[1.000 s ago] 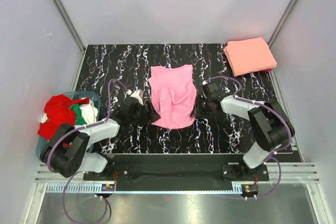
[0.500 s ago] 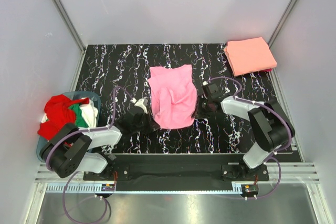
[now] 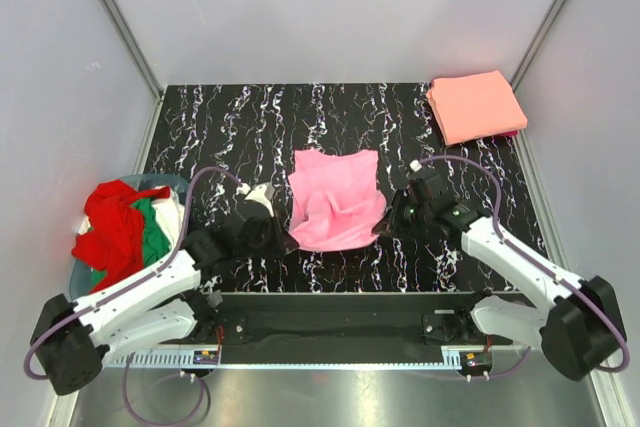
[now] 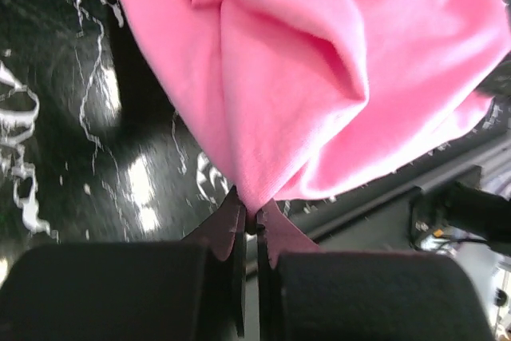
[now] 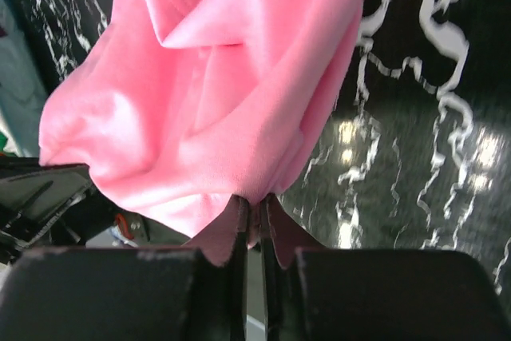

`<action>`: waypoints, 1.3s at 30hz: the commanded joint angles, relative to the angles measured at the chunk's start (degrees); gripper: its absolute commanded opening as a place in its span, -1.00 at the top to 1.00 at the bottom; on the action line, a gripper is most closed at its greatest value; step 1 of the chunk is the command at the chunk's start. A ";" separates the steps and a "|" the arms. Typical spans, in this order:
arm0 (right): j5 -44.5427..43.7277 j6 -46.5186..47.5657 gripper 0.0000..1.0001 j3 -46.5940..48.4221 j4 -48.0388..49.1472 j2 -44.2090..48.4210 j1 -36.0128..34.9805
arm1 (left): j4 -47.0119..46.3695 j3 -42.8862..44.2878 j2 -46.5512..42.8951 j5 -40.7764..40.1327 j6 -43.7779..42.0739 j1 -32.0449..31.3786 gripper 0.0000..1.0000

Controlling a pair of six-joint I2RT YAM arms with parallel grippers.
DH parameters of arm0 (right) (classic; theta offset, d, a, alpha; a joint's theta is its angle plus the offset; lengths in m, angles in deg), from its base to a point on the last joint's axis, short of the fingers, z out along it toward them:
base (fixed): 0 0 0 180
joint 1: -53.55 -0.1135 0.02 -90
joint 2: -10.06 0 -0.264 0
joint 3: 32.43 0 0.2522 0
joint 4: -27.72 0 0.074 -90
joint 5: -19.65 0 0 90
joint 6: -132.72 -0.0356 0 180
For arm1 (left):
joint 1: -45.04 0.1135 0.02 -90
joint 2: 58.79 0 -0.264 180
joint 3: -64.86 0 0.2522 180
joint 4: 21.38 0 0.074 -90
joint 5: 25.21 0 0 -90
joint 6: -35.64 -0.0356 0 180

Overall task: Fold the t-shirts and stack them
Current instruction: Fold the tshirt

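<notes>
The bubblegum pink t-shirt (image 3: 335, 197) lies bunched in the middle of the black marbled table (image 3: 250, 117). My left gripper (image 3: 283, 234) is shut on its near left edge, and the cloth is pinched between the fingertips in the left wrist view (image 4: 255, 217). My right gripper (image 3: 388, 219) is shut on the near right edge, with the pink t-shirt (image 5: 207, 93) rising from its tips (image 5: 255, 205). A folded salmon-orange t-shirt (image 3: 475, 105) rests at the far right corner. Red (image 3: 115, 222), green (image 3: 152, 237) and white (image 3: 170, 212) t-shirts are piled at the left.
The round blue-grey basket (image 3: 178, 181) holding the loose shirts stands at the table's left edge, beside my left arm. Grey walls close in the table on three sides. A black rail (image 3: 330, 312) carrying the arm bases runs along the near edge.
Both grippers closed on the near edge of the pink t-shirt. Both arms drew back toward the near edge, and the shirt's far edge slid nearer, bunching the cloth.
</notes>
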 commanded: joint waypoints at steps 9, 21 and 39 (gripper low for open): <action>-7.36 -1.44 1.00 14.87 -16.62 -3.66 -1.05 | 16.42 20.50 8.89 -2.79 -6.35 2.42 1.00; 8.17 7.62 1.00 34.12 -16.27 -27.65 9.67 | 20.19 41.78 34.20 13.65 -17.51 18.68 0.96; 11.01 16.51 1.00 73.37 -29.56 -45.71 15.74 | 26.54 78.10 51.28 16.03 -26.05 24.58 1.00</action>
